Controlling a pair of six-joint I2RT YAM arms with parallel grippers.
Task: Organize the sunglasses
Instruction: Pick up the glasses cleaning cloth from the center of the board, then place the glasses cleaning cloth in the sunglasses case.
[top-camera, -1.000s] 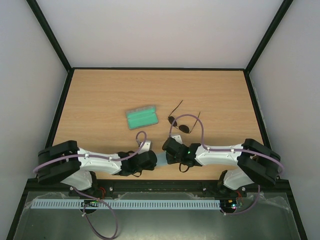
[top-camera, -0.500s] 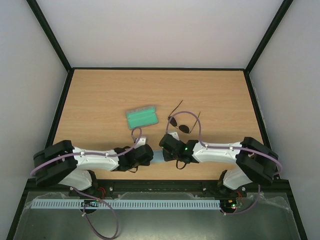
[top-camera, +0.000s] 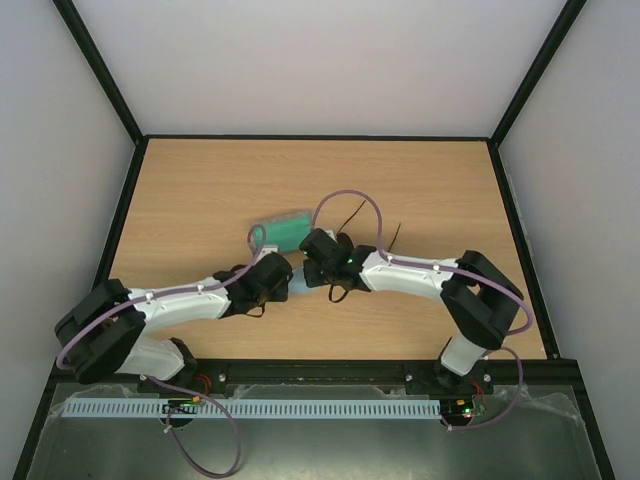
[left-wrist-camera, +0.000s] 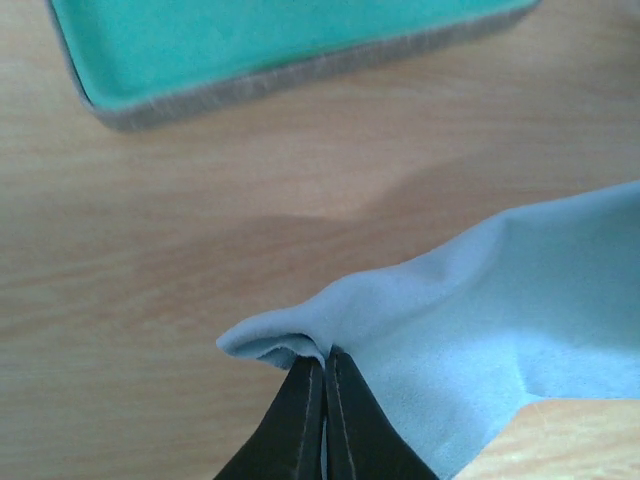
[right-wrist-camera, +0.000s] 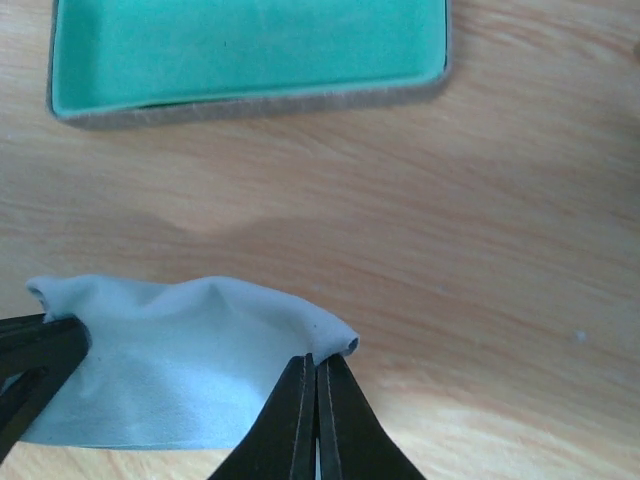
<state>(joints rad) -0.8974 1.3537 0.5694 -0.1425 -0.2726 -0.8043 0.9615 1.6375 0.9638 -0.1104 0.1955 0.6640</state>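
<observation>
The light blue cloth (left-wrist-camera: 500, 300) hangs between my two grippers just above the table. My left gripper (left-wrist-camera: 325, 362) is shut on one corner of it. My right gripper (right-wrist-camera: 318, 362) is shut on the other corner (right-wrist-camera: 335, 340). In the top view the grippers (top-camera: 284, 282) (top-camera: 311, 272) meet just in front of the grey case with green lining (top-camera: 283, 229). The cloth (top-camera: 298, 287) shows as a small strip between them. Of the sunglasses only the thin temple arms (top-camera: 351, 215) show beyond the right arm. The lenses are hidden under it.
The open case lies close ahead in both wrist views (left-wrist-camera: 280, 40) (right-wrist-camera: 250, 50), its near wall facing the grippers. My left gripper's fingers (right-wrist-camera: 35, 355) show at the left edge of the right wrist view. A dark raised rim (top-camera: 320, 137) borders the table.
Both arms have reached forward from the near edge toward the case, carrying the cloth between them. The right arm now covers the sunglasses' lenses.
</observation>
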